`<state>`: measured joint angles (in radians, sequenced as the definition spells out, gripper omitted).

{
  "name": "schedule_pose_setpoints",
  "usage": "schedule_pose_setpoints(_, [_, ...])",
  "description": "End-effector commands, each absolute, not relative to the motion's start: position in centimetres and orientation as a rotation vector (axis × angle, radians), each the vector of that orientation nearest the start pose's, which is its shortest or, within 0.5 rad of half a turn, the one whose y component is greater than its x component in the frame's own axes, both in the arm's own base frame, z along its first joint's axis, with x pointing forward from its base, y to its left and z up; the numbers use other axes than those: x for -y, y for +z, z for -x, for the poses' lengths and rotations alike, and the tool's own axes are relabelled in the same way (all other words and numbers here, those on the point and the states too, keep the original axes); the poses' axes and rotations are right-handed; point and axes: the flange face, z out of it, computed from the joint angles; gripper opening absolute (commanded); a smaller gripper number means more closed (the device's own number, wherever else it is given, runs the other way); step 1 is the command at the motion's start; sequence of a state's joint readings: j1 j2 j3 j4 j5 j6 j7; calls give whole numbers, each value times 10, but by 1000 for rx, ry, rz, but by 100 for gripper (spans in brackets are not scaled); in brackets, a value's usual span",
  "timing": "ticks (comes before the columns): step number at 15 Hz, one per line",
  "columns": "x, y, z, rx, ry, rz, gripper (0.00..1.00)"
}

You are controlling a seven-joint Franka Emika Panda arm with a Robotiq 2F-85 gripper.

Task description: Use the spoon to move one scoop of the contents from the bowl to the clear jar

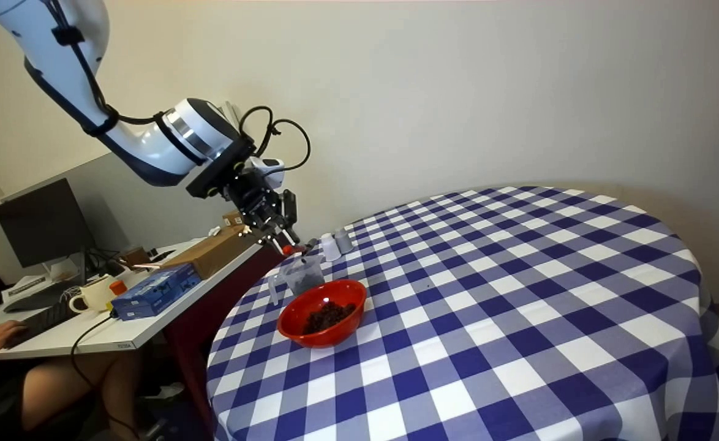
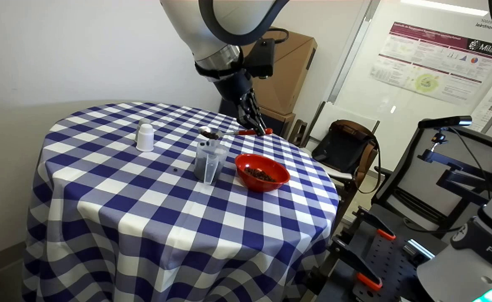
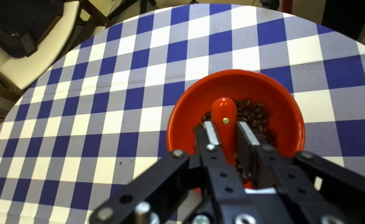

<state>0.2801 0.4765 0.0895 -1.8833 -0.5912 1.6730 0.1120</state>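
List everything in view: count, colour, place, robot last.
Table: one, blue and white checked cloth, all views
Bowl: one, red, on the table
Jar: one, clear, beside the bowl
Spoon: one, red and silvery, scoop above the jar
Beans: many, dark brown, in bowl and scoop
Containers: two, white and greyish, on the table
Desk: one, white, near the table
Monitor: one, dark, on the desk
Mug: one, cream, on the desk
Box: one, blue, on the desk
Cartons: several, brown, background
Bag: one, dark, on a chair
Poster: one whole, white and maroon, background
Person: one, dark clothing, at the desk
Arm: one, white and black, above the table
Hand: one, black, shut on the spoon
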Motion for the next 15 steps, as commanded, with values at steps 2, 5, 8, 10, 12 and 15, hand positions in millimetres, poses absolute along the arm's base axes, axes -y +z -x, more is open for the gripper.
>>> schedule_pose_setpoints(2, [-157,234,-538,-651,-590,-2256,10])
schedule_pose_setpoints(5, [-159,233,-534,-667,-564,-2221,10])
schedule_pose_setpoints(8, [-159,230,-530,-680,-552,-2194,10])
schedule_pose_setpoints(10, [-159,229,-528,-687,-540,-2177,10])
schedule_pose_setpoints(12, [-158,229,-525,-694,-523,-2157,10])
schedule_pose_setpoints(15, [-156,229,-523,-705,-460,-2108,10])
